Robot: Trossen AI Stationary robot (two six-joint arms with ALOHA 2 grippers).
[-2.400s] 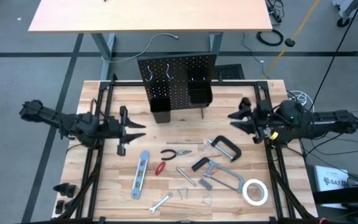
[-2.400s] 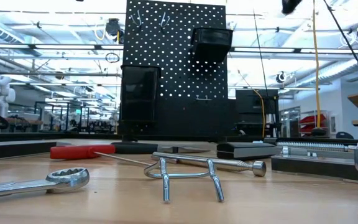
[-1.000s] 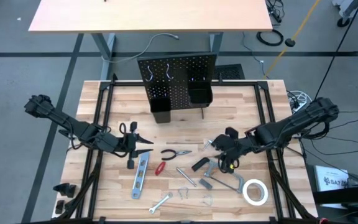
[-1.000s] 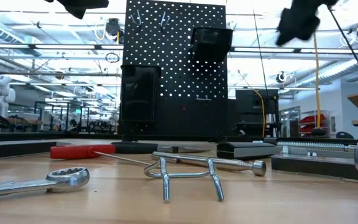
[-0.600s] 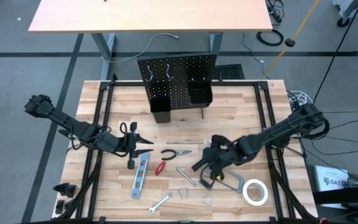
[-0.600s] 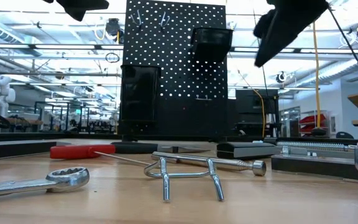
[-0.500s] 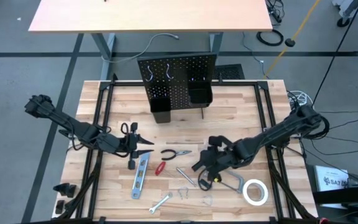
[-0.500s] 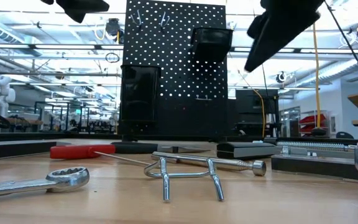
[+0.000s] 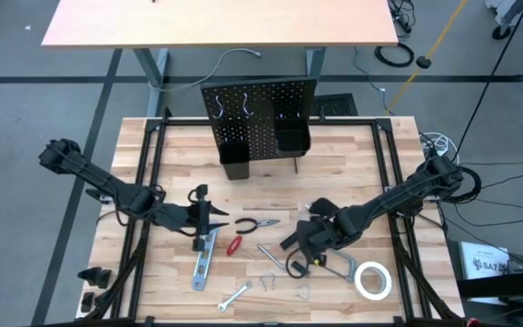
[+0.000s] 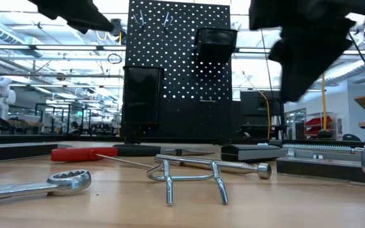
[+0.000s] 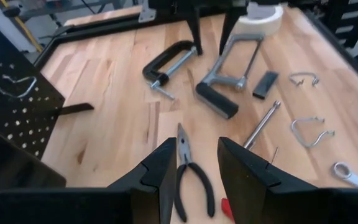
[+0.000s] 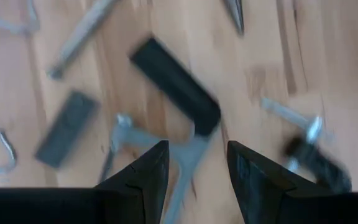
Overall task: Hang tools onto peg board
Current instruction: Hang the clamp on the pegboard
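Observation:
The tools lie flat on the wooden table: blue-grey level (image 9: 203,254), pliers (image 9: 257,222), red-handled screwdriver (image 9: 234,245), C-clamp (image 9: 330,216), hacksaw, tape roll (image 9: 371,279), wrench (image 9: 235,295). The peg board (image 9: 260,118) stands upright at the far middle. My left gripper (image 9: 211,216) hangs open over the level's far end; in its wrist view the pliers (image 11: 188,180) show between its fingers (image 11: 194,168). My right gripper (image 9: 301,247) is open, pointing steeply down above the hacksaw's black handle (image 12: 179,87).
Loose silver hooks (image 9: 271,282) lie near the front edge, and a long steel pin (image 9: 271,258) lies beside the screwdriver. Two black bins (image 9: 291,138) hang on the peg board's front. Black rails (image 9: 143,182) run along both table sides.
My right gripper has come down and toward the table's left and near edge, tipping more steeply downward, from beside the C-clamp to above the hacksaw's handle. My left gripper has sunk a little toward the level. No tool has moved.

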